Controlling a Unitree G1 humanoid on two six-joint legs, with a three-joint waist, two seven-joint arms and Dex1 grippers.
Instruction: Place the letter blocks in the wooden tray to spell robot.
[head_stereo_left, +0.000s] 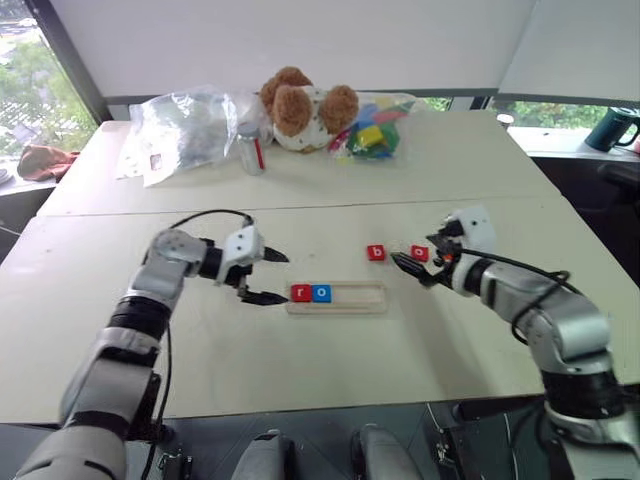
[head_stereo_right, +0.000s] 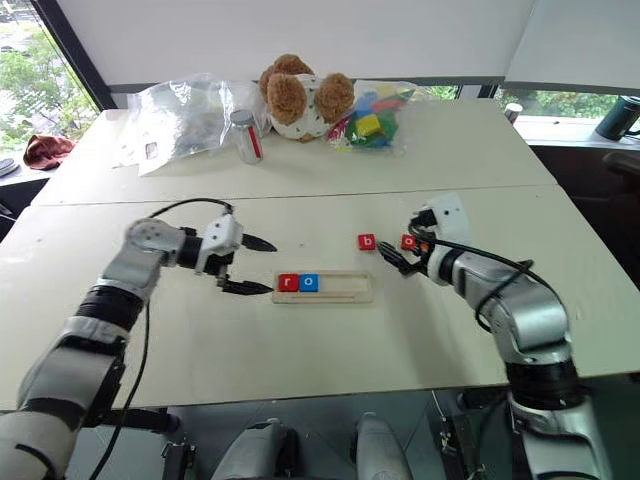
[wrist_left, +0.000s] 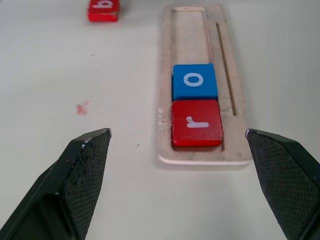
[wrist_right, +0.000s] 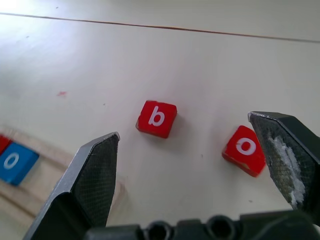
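Red r block (wrist_left: 196, 123) and blue o block (wrist_left: 194, 80) sit in wooden tray (wrist_left: 169, 60). Next: grab red b block (wrist_right: 157, 118) with wide-open right gripper (wrist_right: 192, 150). Left gripper (head_stereo_left: 268, 277) wide open, empty.

Bright, even daylight comes through the windows (head_stereo_left: 30, 90) behind the bench (head_stereo_left: 330, 180); shadows on it are soft. Wrist views are sharp, with claw bases slightly blurred.

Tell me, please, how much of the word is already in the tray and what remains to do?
Done: red r and blue o sit in the wooden tray. In hand: nothing; the left gripper and right gripper are open. Left: red b and red o lie on the table; no t visible.
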